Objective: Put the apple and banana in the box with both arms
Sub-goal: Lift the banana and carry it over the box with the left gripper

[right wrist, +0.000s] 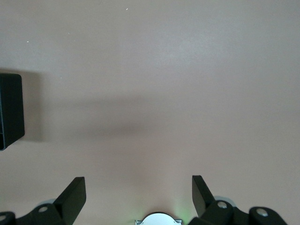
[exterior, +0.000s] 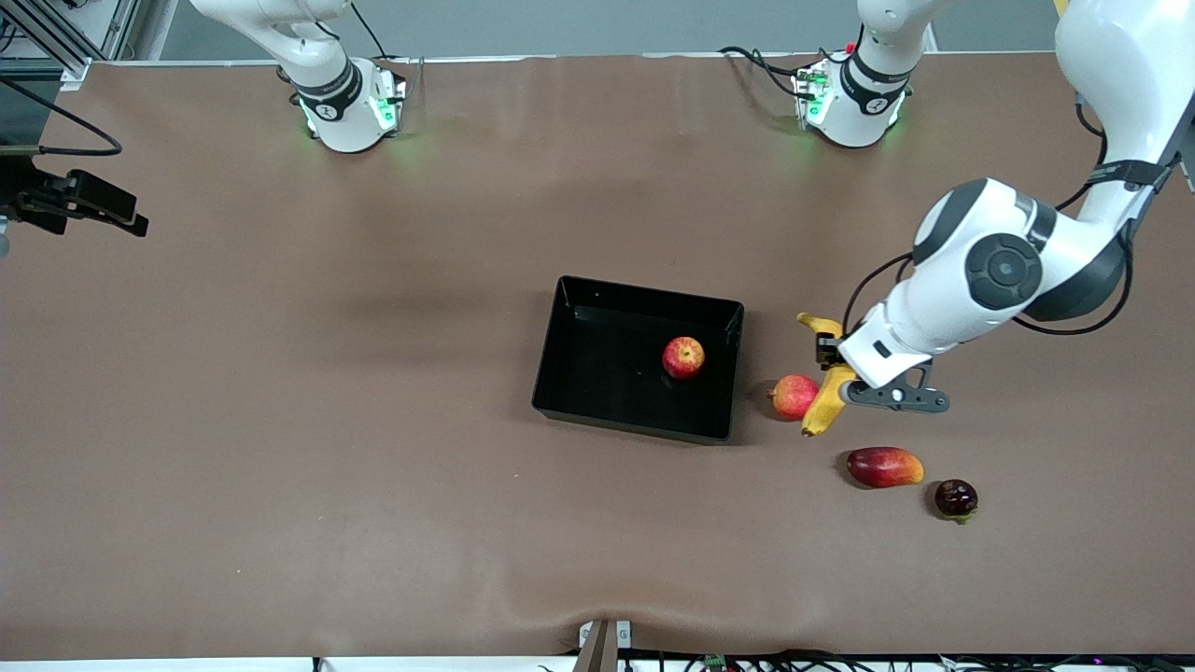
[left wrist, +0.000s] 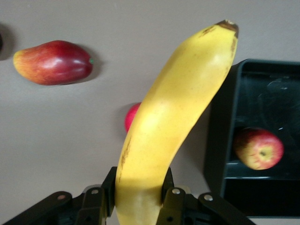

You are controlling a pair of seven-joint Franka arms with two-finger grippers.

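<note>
So the apple (exterior: 683, 357) is already sitting in the box (exterior: 560, 355), toward the wall on the left arm's end. The left gripper (exterior: 829, 370) has its jaws clamped on the banana (exterior: 825, 397) around mid-length, lifted over the counter (exterior: 280, 420) just beside that same wall, right by a pink-red fruit (exterior: 794, 396). The banana's long axis runs roughly along that wall, so I'd guess it just needs carrying sideways over the rim toward the apple. The right gripper (right wrist: 139, 196) waits with jaws wide open and empty, over bare counter at the right arm's end.
</note>
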